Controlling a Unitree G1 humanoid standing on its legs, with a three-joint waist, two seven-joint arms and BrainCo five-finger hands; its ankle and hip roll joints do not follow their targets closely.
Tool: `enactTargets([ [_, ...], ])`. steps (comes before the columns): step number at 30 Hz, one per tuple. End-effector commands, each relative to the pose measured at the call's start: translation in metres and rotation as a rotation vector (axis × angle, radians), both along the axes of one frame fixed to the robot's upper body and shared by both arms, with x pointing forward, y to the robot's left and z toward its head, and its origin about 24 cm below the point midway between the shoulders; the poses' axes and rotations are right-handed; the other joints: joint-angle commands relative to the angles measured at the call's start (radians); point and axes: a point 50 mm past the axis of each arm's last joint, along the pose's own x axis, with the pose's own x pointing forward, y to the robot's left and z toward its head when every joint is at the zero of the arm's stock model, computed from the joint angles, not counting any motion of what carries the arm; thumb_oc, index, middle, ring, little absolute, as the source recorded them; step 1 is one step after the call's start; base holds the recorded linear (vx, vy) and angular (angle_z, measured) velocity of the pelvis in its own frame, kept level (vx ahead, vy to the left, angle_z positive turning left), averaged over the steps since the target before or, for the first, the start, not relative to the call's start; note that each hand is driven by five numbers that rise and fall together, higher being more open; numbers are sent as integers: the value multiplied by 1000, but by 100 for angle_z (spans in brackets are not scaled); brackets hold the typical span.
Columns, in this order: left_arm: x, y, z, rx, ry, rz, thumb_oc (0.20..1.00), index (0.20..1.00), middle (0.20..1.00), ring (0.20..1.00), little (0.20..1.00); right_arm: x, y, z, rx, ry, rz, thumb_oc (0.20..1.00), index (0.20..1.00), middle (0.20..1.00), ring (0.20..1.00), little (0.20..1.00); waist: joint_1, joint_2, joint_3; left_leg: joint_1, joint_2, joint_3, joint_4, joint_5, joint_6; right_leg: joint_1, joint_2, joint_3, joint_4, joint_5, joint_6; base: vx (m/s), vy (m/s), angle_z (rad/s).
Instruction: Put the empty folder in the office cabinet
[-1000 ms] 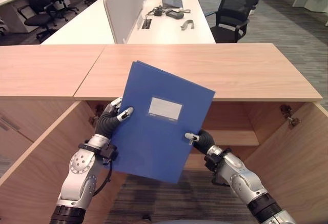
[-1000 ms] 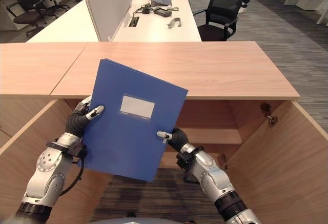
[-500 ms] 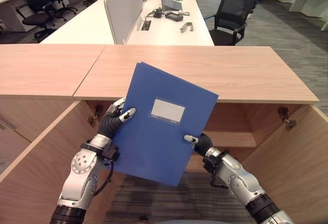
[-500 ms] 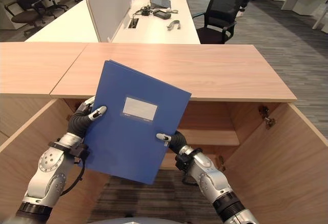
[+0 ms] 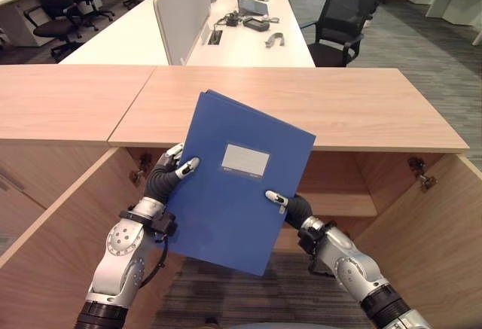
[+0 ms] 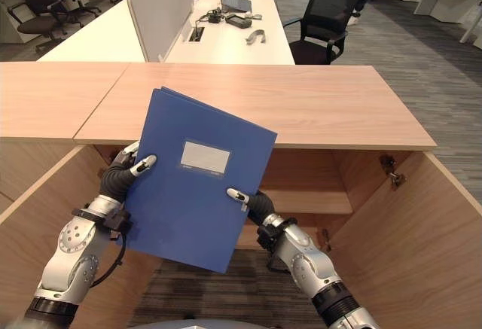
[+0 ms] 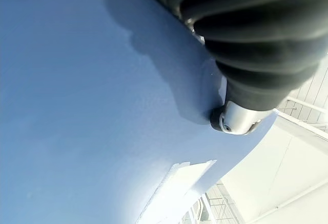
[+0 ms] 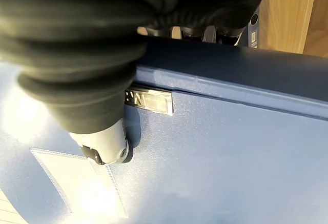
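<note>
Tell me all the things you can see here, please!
Folder: one, blue, pale label, held tilted before the cabinet opening.
Cabinet: one, light wood, both doors open, shelf inside.
Desk: one, white, behind the cabinet, with a grey divider and small gadgets.
Office chairs: several, black, beside the desk and far left.
Left robot hand: one, silver and dark, pinching the folder's left edge.
Right robot hand: one, pinching its right edge.

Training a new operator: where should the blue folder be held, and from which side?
Judging by its pose, by its two long side edges: the folder is thin, flat and tilted upright, so left hand and right hand pinch opposite edges, thumbs on the front.
</note>
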Motion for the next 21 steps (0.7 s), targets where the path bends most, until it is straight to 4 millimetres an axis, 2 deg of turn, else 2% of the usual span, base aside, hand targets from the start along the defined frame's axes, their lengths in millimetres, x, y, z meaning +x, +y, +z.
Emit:
enactTargets([
  [1, 16, -35, 44, -86, -210, -161, 200, 200, 200, 200, 200, 3, 61, 37, 152, -160, 214, 200, 200, 200, 200, 200, 3, 7, 6, 23, -3, -37, 3, -99, 12, 4, 20, 23, 26, -86, 2, 0, 0, 0],
  [6, 16, -31, 44, -80, -214, -143, 200, 200, 200, 200, 200, 3, 57, 37, 137, -167, 206, 200, 200, 200, 200, 200, 4, 6, 6, 22, -3, -37, 3, -98, 11, 4, 20, 20, 26, -86, 3, 0, 0, 0],
  [9, 15, -21, 42, -66, -216, -87, 200, 200, 200, 200, 200, 5, 49, 38, 91, -200, 185, 200, 200, 200, 200, 200, 5, 7, 5, 21, -4, -38, 3, -98, 10, 4, 20, 19, 26, -85, 3, 0, 0, 0],
  [10, 14, -19, 42, -63, -216, -72, 413, 413, 413, 413, 413, 5, 46, 38, 84, -203, 175, 200, 200, 200, 200, 200, 5, 7, 4, 21, -4, -38, 3, -98, 10, 4, 20, 18, 26, -85, 3, 0, 0, 0],
  [11, 14, -16, 40, -62, -214, -51, 677, 677, 677, 677, 677, 5, 43, 37, 81, -201, 161, 200, 200, 200, 200, 200, 4, 7, 4, 20, -4, -38, 3, -98, 10, 4, 20, 17, 26, -85, 3, 0, 0, 0],
  [12, 14, -12, 38, -58, -204, -28, 1000, 1000, 1000, 1000, 1000, 5, 39, 34, 77, -194, 144, 200, 200, 200, 200, 200, 4, 7, 4, 19, -4, -38, 3, -98, 10, 3, 20, 16, 26, -85, 3, 0, 0, 0],
  [14, 13, 0, 34, -46, -188, 27, 1000, 1000, 1000, 1000, 1000, 5, 27, 28, 61, -171, 93, 200, 200, 200, 200, 200, 5, 7, 6, 17, -4, -39, 3, -96, 10, 2, 21, 15, 25, -84, 3, 0, 0, 0],
  [17, 12, 4, 32, -41, -182, 48, 1000, 1000, 1000, 1000, 1000, 5, 23, 26, 53, -168, 81, 200, 200, 200, 200, 200, 5, 7, 5, 16, -4, -39, 3, -95, 9, 1, 21, 15, 25, -84, 3, 0, 0, 0],
  [18, 8, 20, 28, -26, -165, 109, 1000, 1000, 1000, 1000, 1000, 3, 6, 22, 11, -164, 37, 200, 200, 200, 200, 200, 6, 7, 6, 13, -4, -41, 3, -94, 9, 2, 23, 13, 22, -84, 3, 0, 0, 0],
  [21, 1, 35, 20, -22, -124, 128, 1000, 1000, 1000, 1000, 1000, 2, -14, 19, -56, -181, -18, 200, 200, 200, 200, 200, 7, 8, 7, 10, -4, -44, 3, -93, 8, 0, 23, 12, 20, -83, 4, 0, 0, 0],
])
